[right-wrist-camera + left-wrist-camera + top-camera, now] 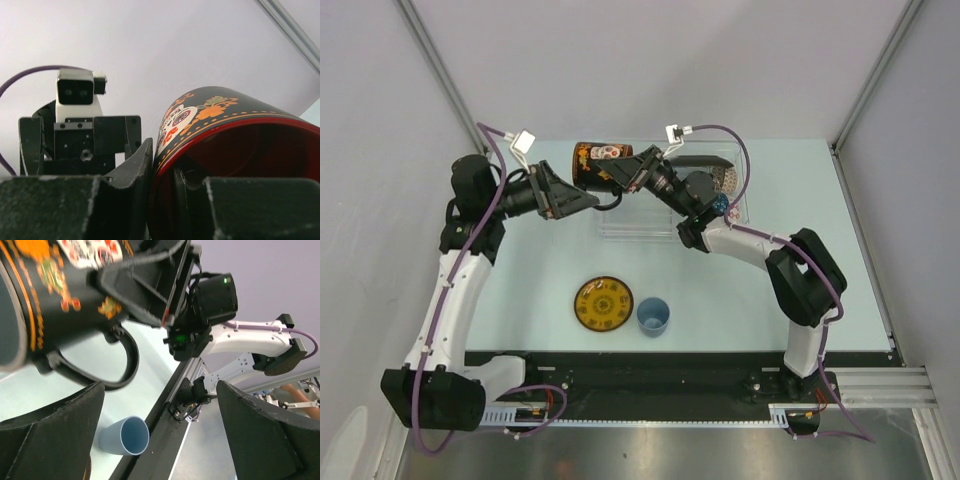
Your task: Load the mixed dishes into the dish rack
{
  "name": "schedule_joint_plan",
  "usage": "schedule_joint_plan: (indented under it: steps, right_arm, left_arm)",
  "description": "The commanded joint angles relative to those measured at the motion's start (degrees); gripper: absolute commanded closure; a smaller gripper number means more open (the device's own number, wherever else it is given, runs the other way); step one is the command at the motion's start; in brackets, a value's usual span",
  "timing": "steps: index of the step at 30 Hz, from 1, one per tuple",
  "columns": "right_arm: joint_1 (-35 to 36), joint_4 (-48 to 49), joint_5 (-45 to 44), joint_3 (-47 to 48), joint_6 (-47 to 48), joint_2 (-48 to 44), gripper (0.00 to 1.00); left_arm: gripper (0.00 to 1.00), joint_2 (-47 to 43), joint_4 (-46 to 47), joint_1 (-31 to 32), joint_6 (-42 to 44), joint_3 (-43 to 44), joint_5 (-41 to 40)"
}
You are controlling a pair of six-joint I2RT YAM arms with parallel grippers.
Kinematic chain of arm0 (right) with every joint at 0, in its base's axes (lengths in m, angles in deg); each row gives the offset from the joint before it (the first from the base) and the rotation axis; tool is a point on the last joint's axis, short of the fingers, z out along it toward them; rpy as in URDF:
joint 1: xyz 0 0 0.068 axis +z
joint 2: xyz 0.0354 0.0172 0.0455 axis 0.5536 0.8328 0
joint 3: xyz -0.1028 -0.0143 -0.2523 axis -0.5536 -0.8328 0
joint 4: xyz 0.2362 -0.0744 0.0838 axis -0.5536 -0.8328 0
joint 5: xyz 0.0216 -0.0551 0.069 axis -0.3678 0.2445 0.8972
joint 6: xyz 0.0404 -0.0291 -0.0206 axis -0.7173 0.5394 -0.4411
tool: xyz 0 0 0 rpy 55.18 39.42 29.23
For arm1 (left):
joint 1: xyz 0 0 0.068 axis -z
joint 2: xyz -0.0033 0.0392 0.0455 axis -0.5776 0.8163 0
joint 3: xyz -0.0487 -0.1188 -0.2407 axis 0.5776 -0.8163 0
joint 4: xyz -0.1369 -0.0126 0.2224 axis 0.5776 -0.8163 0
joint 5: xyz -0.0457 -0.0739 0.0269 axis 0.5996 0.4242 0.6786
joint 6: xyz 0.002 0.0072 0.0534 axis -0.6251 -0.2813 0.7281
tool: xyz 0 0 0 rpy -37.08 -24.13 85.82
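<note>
We see the dark red-lined mug (602, 165) held off the table on its side, near the far left corner of the dish rack (620, 232). Its long axis runs roughly level, left to right. The red mouth faces right towards the right arm, the base points left, and the handle points towards the arm bases.

The right gripper (632, 170) is nearly closed on the mug's rim, one finger inside the mouth and one outside against the painted wall.

The left gripper (592, 203) is spread fully wide and grasps nothing. It sits just beside the mug's base end, close by the handle.

Nearer the arm bases, well apart from the mug, the yellow-brown saucer (603, 304) lies flat with the light blue cup (653, 317) just beside it.
</note>
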Motion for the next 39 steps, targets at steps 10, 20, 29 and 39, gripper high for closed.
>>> schedule_joint_plan:
  steps: [10, 20, 29, 39]
  right_arm:
    - [-0.7, 29.47, -0.07, 10.24, -2.07, -1.54, 1.0]
    - [2.29, 29.74, -1.57, 11.56, -3.57, 0.13, 1.0]
    - [4.84, 29.74, -2.27, 15.69, -6.29, 3.03, 1.0]
    - [7.82, 29.82, -3.32, 13.23, -9.64, 2.33, 1.0]
  left_arm:
    - [0.01, -3.03, -6.04, 1.36, 3.92, 3.24, -4.35]
    - [0.0, 3.02, 0.21, 5.32, -1.18, 5.08, -6.55]
    - [0.0, 6.28, 1.79, 7.08, -3.91, 7.54, -8.04]
    - [0.24, 6.46, 9.87, 5.5, -11.73, 7.02, -8.04]
